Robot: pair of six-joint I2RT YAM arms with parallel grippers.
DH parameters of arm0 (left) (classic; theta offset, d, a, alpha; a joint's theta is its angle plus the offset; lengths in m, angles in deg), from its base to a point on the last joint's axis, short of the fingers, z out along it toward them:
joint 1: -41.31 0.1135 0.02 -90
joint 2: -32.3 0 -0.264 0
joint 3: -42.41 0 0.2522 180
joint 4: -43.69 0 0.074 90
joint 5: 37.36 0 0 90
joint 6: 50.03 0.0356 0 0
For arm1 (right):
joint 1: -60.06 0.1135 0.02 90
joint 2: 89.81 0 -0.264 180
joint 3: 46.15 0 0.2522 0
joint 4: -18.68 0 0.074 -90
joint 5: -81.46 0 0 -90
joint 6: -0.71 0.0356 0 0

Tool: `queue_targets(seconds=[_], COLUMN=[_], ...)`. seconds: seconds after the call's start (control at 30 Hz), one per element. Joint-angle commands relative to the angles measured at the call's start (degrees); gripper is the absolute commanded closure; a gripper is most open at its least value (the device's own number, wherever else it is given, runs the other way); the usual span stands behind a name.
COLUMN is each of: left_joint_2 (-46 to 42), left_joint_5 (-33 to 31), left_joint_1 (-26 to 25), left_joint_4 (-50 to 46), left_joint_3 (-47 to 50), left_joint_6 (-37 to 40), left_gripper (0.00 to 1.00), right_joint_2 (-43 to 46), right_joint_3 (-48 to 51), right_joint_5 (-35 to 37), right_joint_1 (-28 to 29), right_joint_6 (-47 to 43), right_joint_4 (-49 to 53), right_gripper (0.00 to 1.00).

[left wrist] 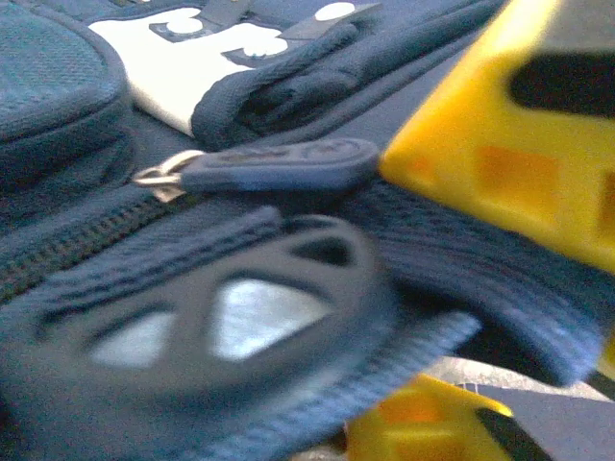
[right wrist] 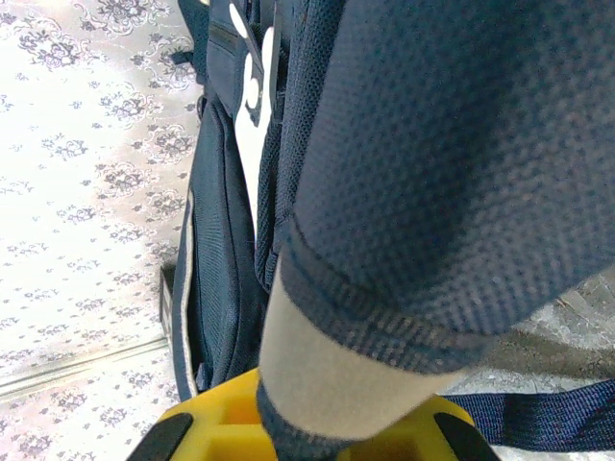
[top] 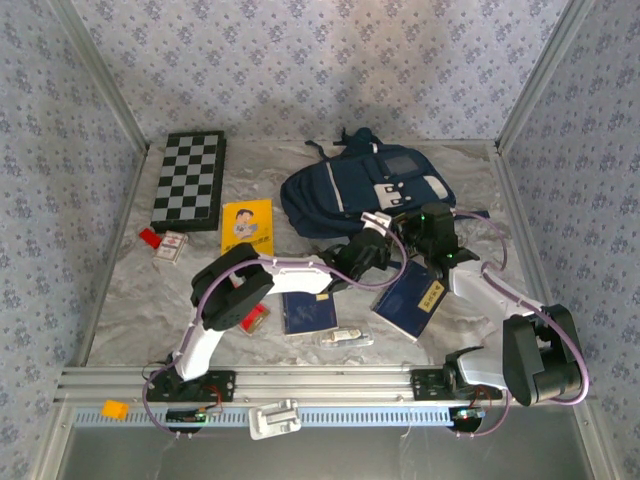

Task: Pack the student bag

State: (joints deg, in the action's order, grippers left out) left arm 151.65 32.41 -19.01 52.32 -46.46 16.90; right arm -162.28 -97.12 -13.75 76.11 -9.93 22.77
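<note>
The student bag (top: 355, 185), navy with white panels, lies at the back middle of the table. My left gripper (top: 374, 242) is at the bag's near edge. In the left wrist view its yellow fingers (left wrist: 500, 154) stand above and below a thick navy seam (left wrist: 500, 288), closing on it. A zipper pull (left wrist: 279, 165) and a dark rubber ring tab (left wrist: 221, 312) lie just beside it. My right gripper (top: 428, 218) is at the bag's right near corner. It is shut (right wrist: 312, 437) on a navy mesh flap with a grey band (right wrist: 346, 375), which it holds lifted.
A chessboard (top: 190, 180) lies at the back left, and a yellow booklet (top: 247, 226) beside it. A small red and white box (top: 168, 246) sits to the left. Two dark blue books (top: 310, 312) (top: 410, 298) and a small white item (top: 345, 338) lie under the arms.
</note>
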Motion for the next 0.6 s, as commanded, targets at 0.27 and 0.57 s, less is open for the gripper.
queue_targets(seconds=[0.27, 0.57], left_joint_2=[-3.6, -7.8], left_joint_5=[-0.3, 0.4], left_joint_1=[1.5, 2.7], left_joint_4=[2.0, 1.8], left_joint_3=[2.0, 7.7], left_joint_6=[1.1, 0.6], left_gripper=[1.00, 1.00], right_joint_2=[1.9, 1.8], right_joint_3=[-1.2, -2.0], right_joint_5=[-1.2, -2.0], right_joint_1=[-0.2, -1.5], right_joint_6=[0.2, -0.3], right_joint_4=[-1.5, -0.3], right_gripper=[1.00, 1.00])
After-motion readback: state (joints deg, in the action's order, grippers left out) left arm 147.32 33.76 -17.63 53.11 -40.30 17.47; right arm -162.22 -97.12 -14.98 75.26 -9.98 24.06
